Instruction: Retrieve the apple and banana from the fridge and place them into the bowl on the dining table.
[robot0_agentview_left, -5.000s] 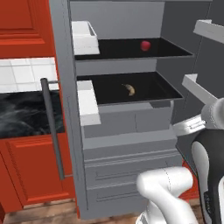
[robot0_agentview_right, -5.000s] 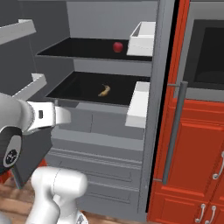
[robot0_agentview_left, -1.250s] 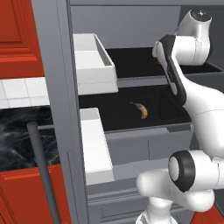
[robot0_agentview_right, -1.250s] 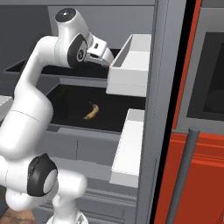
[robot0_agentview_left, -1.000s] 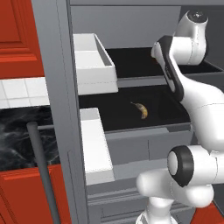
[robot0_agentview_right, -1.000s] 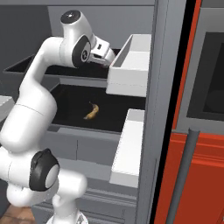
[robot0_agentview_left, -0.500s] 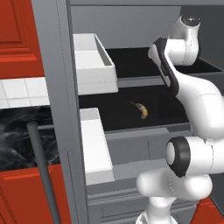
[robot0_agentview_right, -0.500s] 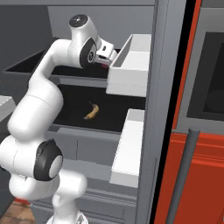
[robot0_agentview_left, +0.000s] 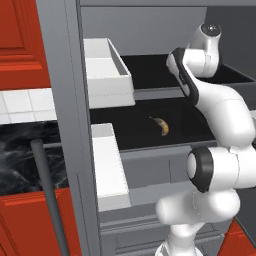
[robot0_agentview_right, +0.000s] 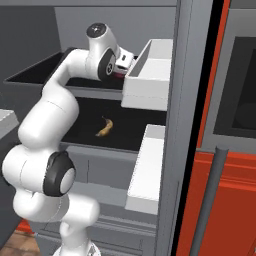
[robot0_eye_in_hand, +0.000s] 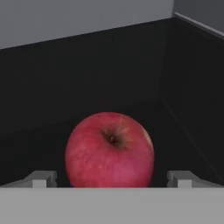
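A white robot arm reaches into the open grey fridge (robot0_agentview_left: 65, 100), its forearm lying over the upper black shelf (robot0_agentview_left: 150, 75). Seen from the hand (robot0_eye_in_hand: 109, 178), the red apple (robot0_eye_in_hand: 109, 150) sits stem up on that dark shelf, straight ahead and very close, between the two fingertips (robot0_eye_in_hand: 41, 178). The jaws are spread wide, one tip on each side of the apple, with nothing gripped. The banana (robot0_agentview_left: 161, 125) lies on the lower shelf (robot0_agentview_left: 135, 135), well below the arm. White door bins (robot0_agentview_left: 106, 70) hang on the open doors either side.
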